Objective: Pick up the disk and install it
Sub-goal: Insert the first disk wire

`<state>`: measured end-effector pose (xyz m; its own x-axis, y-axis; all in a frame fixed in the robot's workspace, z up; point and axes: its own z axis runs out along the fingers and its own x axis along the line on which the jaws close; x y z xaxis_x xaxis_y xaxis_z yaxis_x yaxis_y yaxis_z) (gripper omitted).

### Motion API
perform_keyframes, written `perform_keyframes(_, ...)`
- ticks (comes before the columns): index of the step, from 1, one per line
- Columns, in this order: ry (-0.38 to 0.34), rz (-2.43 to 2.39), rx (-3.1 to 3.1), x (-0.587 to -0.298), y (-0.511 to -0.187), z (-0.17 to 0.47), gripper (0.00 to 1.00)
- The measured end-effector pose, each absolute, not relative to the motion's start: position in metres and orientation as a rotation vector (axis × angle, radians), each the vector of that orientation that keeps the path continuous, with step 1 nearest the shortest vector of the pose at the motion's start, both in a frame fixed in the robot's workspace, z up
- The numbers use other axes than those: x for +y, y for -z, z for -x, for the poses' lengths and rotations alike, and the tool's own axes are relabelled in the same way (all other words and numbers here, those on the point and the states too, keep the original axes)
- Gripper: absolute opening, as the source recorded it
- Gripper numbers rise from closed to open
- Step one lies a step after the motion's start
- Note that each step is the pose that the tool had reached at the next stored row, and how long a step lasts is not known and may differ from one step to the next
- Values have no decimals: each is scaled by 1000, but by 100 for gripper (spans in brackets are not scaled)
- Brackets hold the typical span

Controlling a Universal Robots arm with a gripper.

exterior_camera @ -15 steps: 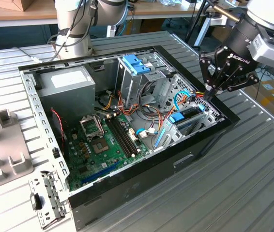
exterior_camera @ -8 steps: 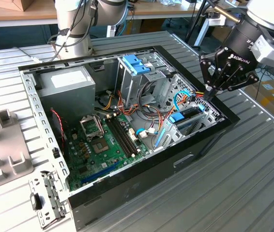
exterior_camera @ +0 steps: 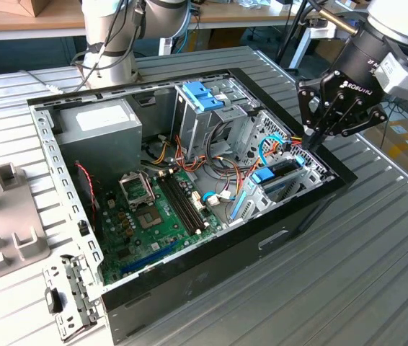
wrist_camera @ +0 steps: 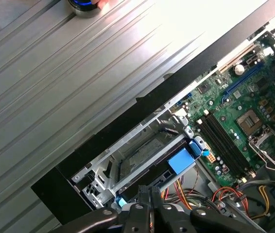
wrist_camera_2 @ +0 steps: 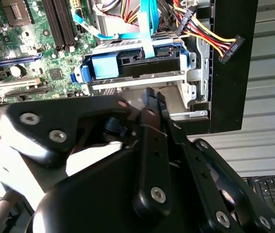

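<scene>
The hand [exterior_camera: 313,138] hangs with its fingertips drawn close together at the top edge of the drive bay [exterior_camera: 280,180], pressing down on or just above the disk [exterior_camera: 275,175]; it grips nothing. The disk, with its blue plastic end piece [wrist_camera_2: 104,65], already sits inside that bay, beside the motherboard [exterior_camera: 157,209] in the open computer case [exterior_camera: 189,303]. The installing looks nearly finished; I cannot tell whether the cables [wrist_camera_2: 203,36] beside the bay are plugged in.

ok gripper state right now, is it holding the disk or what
gripper: shut, fingers together, holding nothing; its tips are just above the disk, which sits in the drive bay at the corner of the computer case.
</scene>
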<state>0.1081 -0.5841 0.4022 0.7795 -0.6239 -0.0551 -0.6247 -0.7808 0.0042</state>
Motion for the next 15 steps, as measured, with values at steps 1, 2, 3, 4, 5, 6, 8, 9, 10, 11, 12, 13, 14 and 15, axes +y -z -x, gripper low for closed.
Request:
perform_keyframes(1, -84, 2950, 1035, -584, -402, -108, 24)
perform_keyframes(2, -84, 2950, 1034, -584, -402, -108, 24)
perform_keyframes(3, -84, 2950, 1034, -584, -402, -108, 29)
perform_keyframes(4, -84, 2950, 1033, -584, -402, -108, 36)
perform_keyframes(5, -84, 2951, 1033, -584, -402, -108, 36)
perform_keyframes(6, -84, 2951, 1033, -584, -402, -108, 42)
perform_keyframes(8, -84, 2951, 1032, -584, -402, -108, 42)
perform_keyframes(9, -84, 2951, 1032, -584, -402, -108, 42)
perform_keyframes(10, -84, 2951, 1032, -584, -402, -109, 42)
perform_keyframes(11, -84, 2951, 1032, -584, -402, -110, 42)
perform_keyframes(12, -84, 2951, 1032, -584, -402, -110, 42)
perform_keyframes(13, -84, 2951, 1032, -584, -402, -112, 42)
perform_keyframes(14, -84, 2952, 1029, -584, -402, -114, 42)
perform_keyframes(15, -84, 2953, 1027, -584, -402, -115, 42)
